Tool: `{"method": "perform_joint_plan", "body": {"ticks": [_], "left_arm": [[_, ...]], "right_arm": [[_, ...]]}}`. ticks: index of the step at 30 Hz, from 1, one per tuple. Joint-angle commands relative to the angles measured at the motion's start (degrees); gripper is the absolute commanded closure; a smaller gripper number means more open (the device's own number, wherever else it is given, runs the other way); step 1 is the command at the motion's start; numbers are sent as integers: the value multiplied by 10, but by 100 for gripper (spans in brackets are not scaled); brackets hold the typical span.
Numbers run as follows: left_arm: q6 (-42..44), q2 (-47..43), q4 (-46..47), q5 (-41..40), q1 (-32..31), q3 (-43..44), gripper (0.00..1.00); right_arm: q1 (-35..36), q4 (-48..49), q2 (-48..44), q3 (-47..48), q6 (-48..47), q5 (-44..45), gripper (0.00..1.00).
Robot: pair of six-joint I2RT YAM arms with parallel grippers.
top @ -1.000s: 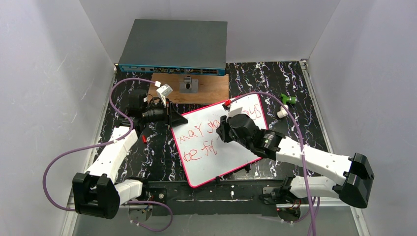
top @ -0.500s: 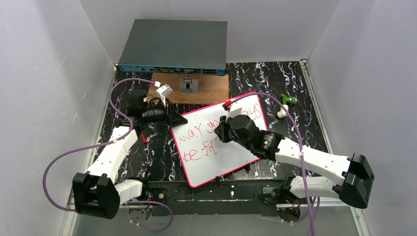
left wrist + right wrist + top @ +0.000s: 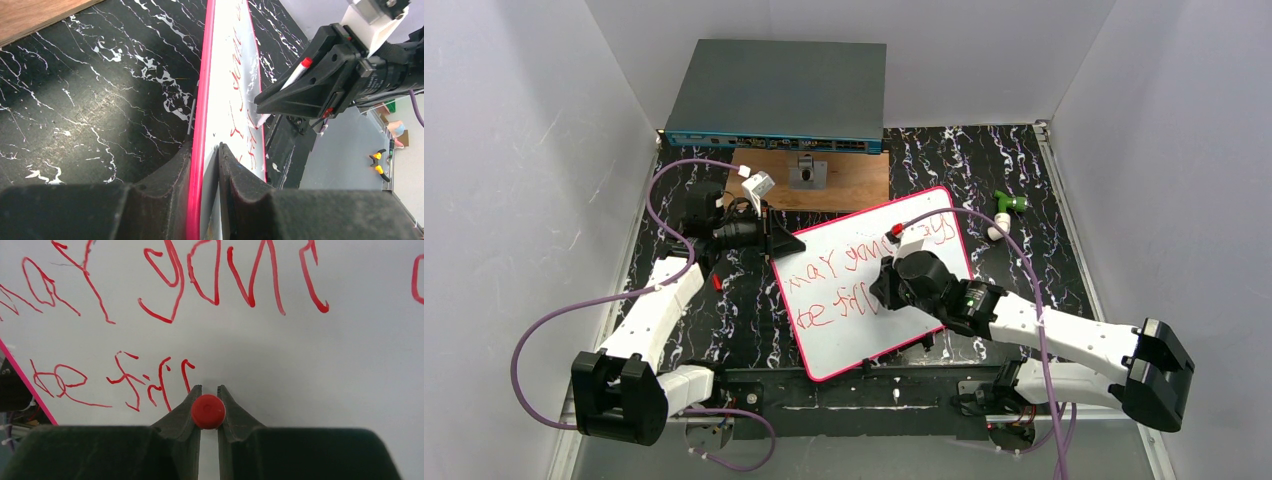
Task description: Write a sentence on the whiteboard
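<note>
The whiteboard (image 3: 849, 340) lies tilted on the black marbled table, pink-red rim all round. My left gripper (image 3: 776, 243) is shut on its left edge; in the left wrist view its fingertips (image 3: 205, 147) pinch the rim (image 3: 204, 90). The sentence (image 3: 824, 268) runs in two red wobbly lines, close up in the right wrist view (image 3: 210, 275). My right gripper (image 3: 886, 292) is shut on a red marker (image 3: 292, 80), whose round red end (image 3: 208, 411) sits between the fingertips (image 3: 208, 389). The marker's tip rests on the board at the end of the second line.
A grey network switch (image 3: 779, 95) stands at the back, with a brown wooden board (image 3: 834, 180) carrying a small metal part (image 3: 806, 172) in front of it. A green piece (image 3: 1009, 203) and a white piece (image 3: 996, 230) lie at the right. White walls enclose the table.
My right gripper has moved down and towards the near edge with the marker. The second line has gained new strokes. The left gripper has not moved.
</note>
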Motion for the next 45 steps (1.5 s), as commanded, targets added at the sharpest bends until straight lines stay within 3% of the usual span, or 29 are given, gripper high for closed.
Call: {"method": "perform_joint_plan", "body": {"ticks": [1,18,25,37,45], "left_arm": [[67,-12,5,-73,-1,-2,100],[66,-12,4,-73,-2,-2,100],[66,-13,4,-72,-2,-2,100],[68,-12,2,-74,-2,-3,100],[73,-11,-5,-79,-2,1,100]], "right_arm": [[-2,-23,-5,-18,5,15,99],[-2,-35,10,91,-80,58,99],[-2,-87,-42,116,-73,53,99],[-20,-57,-95,36,-92,94,99],[-45,-18,-196,-47,-90,77,99]]}}
